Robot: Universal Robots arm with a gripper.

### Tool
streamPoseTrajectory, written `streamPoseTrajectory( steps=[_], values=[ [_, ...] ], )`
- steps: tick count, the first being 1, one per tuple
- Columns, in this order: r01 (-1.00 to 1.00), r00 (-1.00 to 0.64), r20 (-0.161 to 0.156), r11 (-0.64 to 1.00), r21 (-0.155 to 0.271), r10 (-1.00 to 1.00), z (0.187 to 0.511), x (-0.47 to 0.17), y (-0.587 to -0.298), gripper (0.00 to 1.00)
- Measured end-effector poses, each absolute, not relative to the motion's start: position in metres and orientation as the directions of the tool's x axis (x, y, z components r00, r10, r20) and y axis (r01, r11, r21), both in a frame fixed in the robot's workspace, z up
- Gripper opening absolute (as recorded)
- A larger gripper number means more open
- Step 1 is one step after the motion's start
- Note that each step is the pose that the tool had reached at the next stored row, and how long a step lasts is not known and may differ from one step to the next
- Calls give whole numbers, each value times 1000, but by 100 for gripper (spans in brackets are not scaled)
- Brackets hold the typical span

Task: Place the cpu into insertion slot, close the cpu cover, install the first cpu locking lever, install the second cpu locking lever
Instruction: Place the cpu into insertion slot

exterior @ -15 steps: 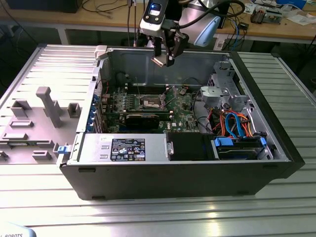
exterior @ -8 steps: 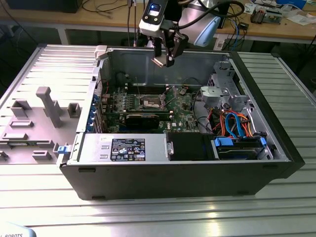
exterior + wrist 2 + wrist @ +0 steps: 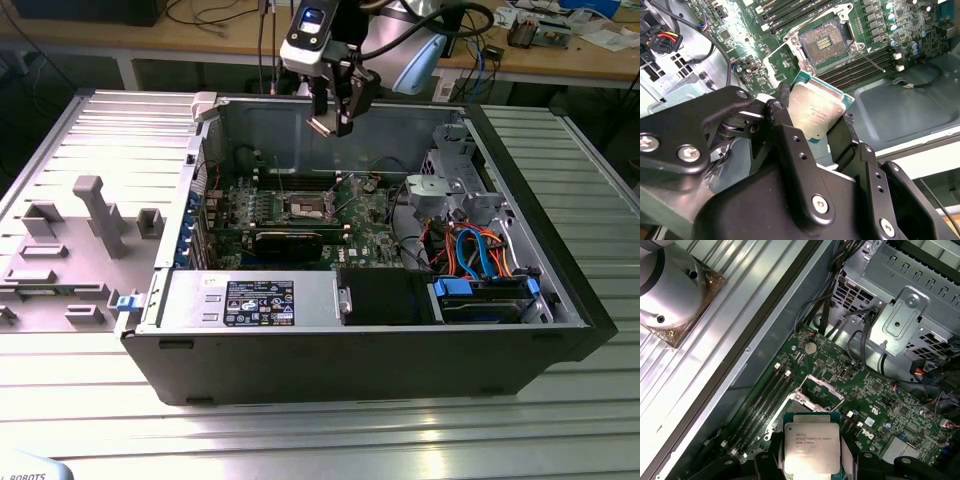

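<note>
Clamped by two opposite edges in the gripper (image 3: pixel 328 124) at upper centre of the exterior view, well above the insertion slot (image 3: pixel 305 208) mid-frame: the cpu (image 3: pixel 815 112), likely light, stiff, slick-topped, delicate underneath, best pinched only at its rim.

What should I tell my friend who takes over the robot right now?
The gripper is shut on the cpu, up above the open computer case.
The insertion slot is empty.
The cpu cover is raised open; a locking lever stands free.
Done: cpu picked up.
Left: seating the cpu, closing the cover, both levers.
</note>
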State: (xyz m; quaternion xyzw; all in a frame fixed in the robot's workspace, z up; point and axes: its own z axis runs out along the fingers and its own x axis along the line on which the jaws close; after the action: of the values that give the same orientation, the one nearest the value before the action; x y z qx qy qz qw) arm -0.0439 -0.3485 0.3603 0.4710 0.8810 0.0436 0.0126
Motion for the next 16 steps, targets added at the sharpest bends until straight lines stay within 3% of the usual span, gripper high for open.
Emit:
streamPoseTrajectory(
  steps=[16],
  values=[
    [874, -482, 19, 478, 89, 876, 355, -49, -349, 54]
  ],
)
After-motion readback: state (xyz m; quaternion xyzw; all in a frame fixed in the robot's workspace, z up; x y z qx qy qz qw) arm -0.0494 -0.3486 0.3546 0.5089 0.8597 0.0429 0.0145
